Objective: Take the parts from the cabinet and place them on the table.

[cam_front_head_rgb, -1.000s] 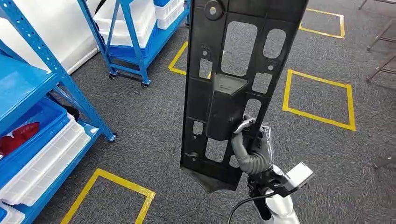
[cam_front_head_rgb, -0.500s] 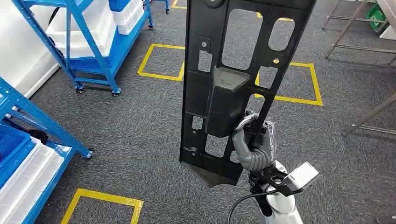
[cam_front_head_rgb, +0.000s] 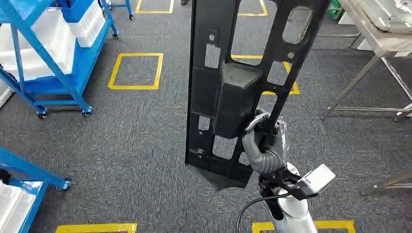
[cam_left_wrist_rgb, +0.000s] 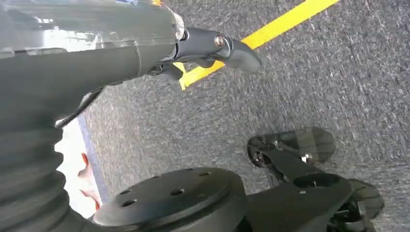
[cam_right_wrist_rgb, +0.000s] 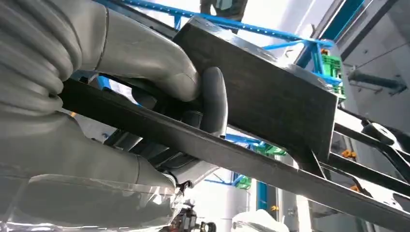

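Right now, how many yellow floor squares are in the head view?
6: one by the rack, one behind the part, two at the top edge, two cut off below. Others may be hidden.

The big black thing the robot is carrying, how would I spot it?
Look above the grey carpet with yellow squares, in the middle of the head view. The right robot hand holds a tall black plastic panel upright. It alone is full of cut-out holes, with a boxy bump in its middle.

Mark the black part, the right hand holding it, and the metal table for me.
black part (cam_front_head_rgb: 233,99), head view, raised box at its middle.
right hand (cam_front_head_rgb: 262,148), head view, grey fingers.
metal table (cam_front_head_rgb: 371,36), head view, front edge.
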`<state>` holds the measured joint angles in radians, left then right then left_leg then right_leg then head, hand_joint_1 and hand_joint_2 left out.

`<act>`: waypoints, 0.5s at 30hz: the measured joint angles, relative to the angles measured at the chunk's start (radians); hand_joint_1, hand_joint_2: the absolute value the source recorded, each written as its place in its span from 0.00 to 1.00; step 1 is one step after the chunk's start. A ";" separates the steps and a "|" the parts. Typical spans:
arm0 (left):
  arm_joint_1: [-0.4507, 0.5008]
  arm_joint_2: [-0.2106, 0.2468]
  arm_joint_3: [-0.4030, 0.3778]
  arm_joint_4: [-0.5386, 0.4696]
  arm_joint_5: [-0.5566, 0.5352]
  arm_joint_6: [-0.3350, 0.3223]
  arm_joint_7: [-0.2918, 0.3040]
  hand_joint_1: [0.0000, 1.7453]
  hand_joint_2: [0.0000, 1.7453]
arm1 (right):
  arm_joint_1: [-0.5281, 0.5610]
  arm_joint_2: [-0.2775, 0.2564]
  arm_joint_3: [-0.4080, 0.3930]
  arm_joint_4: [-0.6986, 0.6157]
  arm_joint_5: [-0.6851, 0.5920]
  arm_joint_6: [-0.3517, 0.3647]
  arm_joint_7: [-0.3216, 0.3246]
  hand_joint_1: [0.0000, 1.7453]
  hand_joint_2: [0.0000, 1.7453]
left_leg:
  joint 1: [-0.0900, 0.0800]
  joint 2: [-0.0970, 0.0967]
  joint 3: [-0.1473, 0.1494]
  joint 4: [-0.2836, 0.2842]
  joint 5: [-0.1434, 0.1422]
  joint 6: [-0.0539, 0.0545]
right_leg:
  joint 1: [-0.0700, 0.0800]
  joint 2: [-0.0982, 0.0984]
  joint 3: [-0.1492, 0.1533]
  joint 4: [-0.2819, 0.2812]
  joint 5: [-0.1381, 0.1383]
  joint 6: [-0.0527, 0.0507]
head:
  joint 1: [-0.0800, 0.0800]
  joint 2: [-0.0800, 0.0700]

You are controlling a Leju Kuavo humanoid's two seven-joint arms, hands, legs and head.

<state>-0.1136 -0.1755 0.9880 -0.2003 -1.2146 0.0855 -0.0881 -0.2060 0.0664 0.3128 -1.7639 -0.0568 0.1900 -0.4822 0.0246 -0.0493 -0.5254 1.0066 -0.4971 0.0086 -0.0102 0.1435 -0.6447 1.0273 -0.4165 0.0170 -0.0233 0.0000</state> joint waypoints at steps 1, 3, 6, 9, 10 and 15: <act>0.001 -0.001 0.000 0.000 0.000 0.000 0.000 0.00 1.00 | -0.003 0.000 0.000 0.000 -0.002 0.000 0.000 0.99 1.00 | -0.003 0.013 0.004 -0.005 0.004 0.006 | 0.005 -0.060 -0.007 0.018 -0.015 0.001 | 0.000 0.000; 0.006 -0.001 0.000 0.000 0.000 0.001 0.000 0.00 1.00 | -0.014 -0.001 0.002 0.000 -0.006 0.000 0.002 0.99 1.00 | -0.010 0.042 0.003 -0.007 0.005 0.015 | 0.003 -0.123 -0.071 0.156 -0.090 0.010 | 0.000 0.000; 0.008 0.002 0.000 0.000 0.000 0.001 0.000 0.00 1.00 | -0.016 -0.002 0.002 0.000 -0.013 -0.005 0.008 0.99 1.00 | -0.015 0.082 0.004 -0.006 0.002 0.017 | -0.003 -0.137 -0.145 0.306 -0.127 0.015 | 0.000 0.000; 0.007 0.002 0.000 0.000 0.000 0.001 0.000 0.00 1.00 | -0.029 -0.003 0.002 0.000 -0.019 -0.006 0.013 0.99 1.00 | -0.018 0.118 0.017 -0.006 -0.009 0.011 | 0.001 -0.161 -0.028 0.090 -0.016 0.004 | 0.000 0.000; 0.008 0.002 0.000 0.000 0.000 0.001 0.002 0.00 1.00 | -0.036 -0.003 0.002 -0.001 -0.022 -0.007 0.018 0.99 1.00 | -0.019 0.125 0.022 -0.006 -0.013 0.008 | 0.011 -0.215 0.011 0.012 -0.004 -0.007 | 0.000 0.000; 0.006 0.002 0.000 0.000 0.002 0.001 0.005 0.00 1.00 | -0.055 -0.003 0.002 -0.002 -0.031 -0.013 0.026 0.99 1.00 | -0.029 0.180 0.036 -0.013 -0.028 -0.016 | 0.026 -0.187 0.017 -0.013 -0.013 -0.036 | 0.000 0.000</act>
<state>-0.1073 -0.1736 0.9884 -0.2003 -1.2131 0.0862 -0.0832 -0.2613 0.0637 0.3151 -1.7655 -0.0874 0.1770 -0.4566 -0.0040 0.1306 -0.4895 0.9941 -0.5249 -0.0079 0.0154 -0.0440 -0.6281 1.0140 -0.4297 -0.0189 -0.0233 0.0000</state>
